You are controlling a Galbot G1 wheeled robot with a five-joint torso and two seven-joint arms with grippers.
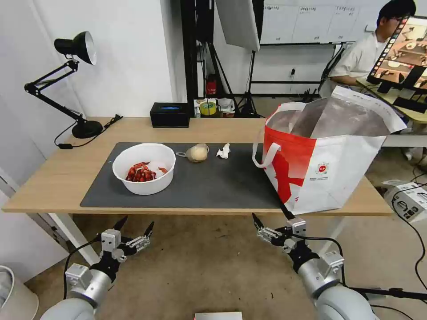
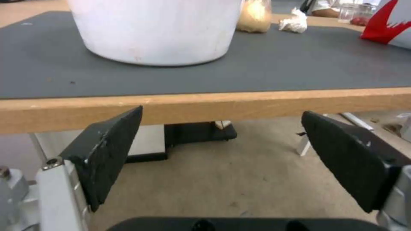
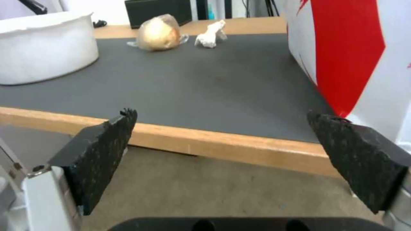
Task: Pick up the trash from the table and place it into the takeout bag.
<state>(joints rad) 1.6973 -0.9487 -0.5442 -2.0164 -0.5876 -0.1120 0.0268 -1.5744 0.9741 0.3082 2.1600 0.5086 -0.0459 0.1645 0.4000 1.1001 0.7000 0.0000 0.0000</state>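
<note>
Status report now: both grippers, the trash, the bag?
Left gripper and right gripper open, empty, below table edge. White round plastic bowl, beige wrapped lump, crumpled white tissue on mat. Red-and-white takeout bag open. Nothing blocking.

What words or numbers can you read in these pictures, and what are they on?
None can be read.
Takeout bag: a small round logo with tiny lines of print under it, too small to read.
Black tissue box: a blue mark on top, no letters legible.
Whiteboard behind: faint grid writing, too small to read.
</note>
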